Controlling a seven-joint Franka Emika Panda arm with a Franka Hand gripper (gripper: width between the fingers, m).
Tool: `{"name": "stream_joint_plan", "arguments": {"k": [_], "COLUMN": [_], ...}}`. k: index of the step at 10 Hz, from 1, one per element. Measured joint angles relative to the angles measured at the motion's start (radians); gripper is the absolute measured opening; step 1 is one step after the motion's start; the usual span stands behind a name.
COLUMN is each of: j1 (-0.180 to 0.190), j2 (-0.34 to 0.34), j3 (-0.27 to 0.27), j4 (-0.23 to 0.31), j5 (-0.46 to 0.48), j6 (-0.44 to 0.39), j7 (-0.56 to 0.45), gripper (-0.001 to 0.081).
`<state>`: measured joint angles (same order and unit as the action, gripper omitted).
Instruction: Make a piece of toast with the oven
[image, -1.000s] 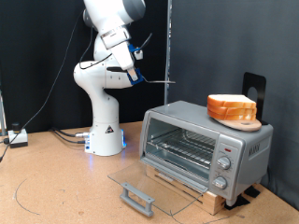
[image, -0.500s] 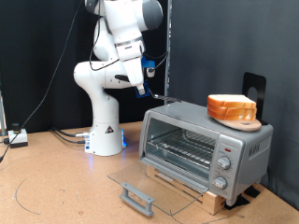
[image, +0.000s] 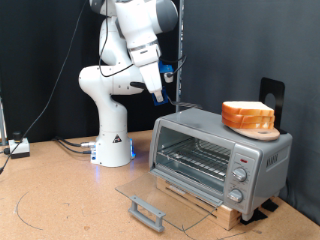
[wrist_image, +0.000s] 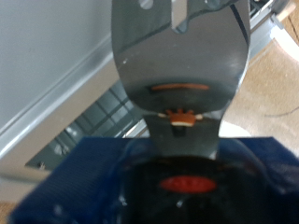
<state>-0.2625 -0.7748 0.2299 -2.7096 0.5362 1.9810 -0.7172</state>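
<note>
A stack of toast (image: 248, 114) tops the oven (image: 220, 154); hand (image: 158, 97) well apart, grip unclear.

The hand (wrist_image: 177, 117) and a spatula fill the blurred wrist view's bottom and middle, with the oven (wrist_image: 79, 103) at left.

The oven (image: 220, 156) sits at the exterior view's right, a boxy silver toaster oven with its glass door (image: 160, 205) folded down flat and its wire rack showing inside. The stack of toast (image: 248, 115), orange-brown crust around a pale face, rests in a round wooden dish (image: 256, 130) on top of it.
</note>
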Motion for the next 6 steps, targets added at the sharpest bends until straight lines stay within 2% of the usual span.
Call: {"name": "stream_joint_plan", "arguments": {"k": [6], "j1": [0.015], "j2": [0.048], "j3": [0.107], "j4": [0.008], "j5": [0.065], "j6": [0.080], "j7": [0.032], "gripper": [0.0394]}}
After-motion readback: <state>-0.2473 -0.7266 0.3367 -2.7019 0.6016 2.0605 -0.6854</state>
